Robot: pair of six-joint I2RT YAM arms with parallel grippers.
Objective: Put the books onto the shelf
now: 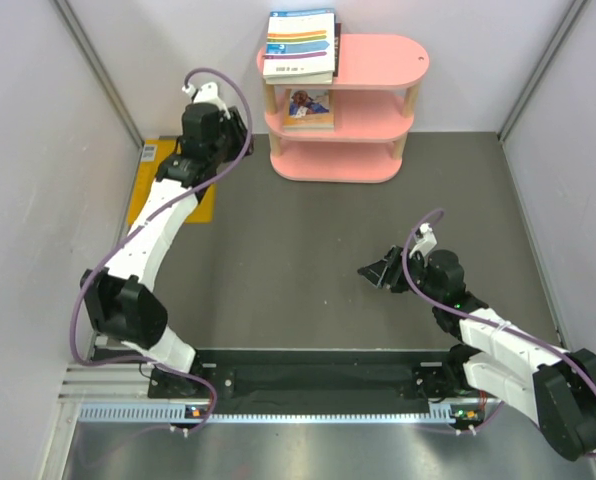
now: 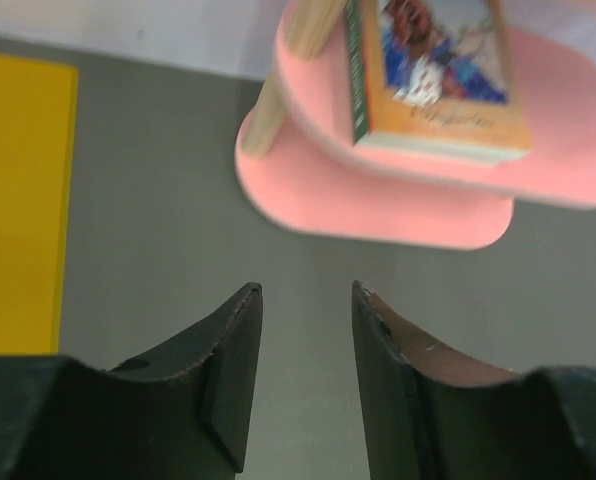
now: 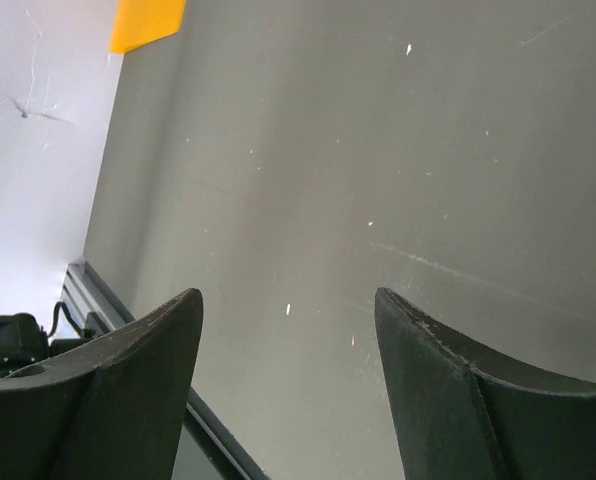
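Seen from above, the pink three-tier shelf point(image 1: 343, 110) stands at the far side of the dark grey tabletop point(image 1: 308, 230), against the back wall. A stack of books lies on its top board with the white colour-striped cover point(image 1: 300, 45) uppermost, and a darker book's edge shows on the right beneath it. On the middle board, at the left end, lies the orange cartoon cover point(image 1: 308, 108).

My left hand point(image 1: 240, 138) hangs just left of the shelf, near a flat yellow-orange rectangle point(image 1: 178, 180) on the tabletop. From the left wrist, its two dark fingers point(image 2: 233, 370) stand apart with only bare grey surface between them. Beyond them is the shelf's bottom board, then the orange book on the board above, with a green edge along its left side.

My right hand point(image 1: 378, 270) hovers over open tabletop well away from the shelf. Its fingers point(image 3: 128, 390) are spread wide and hold nothing.
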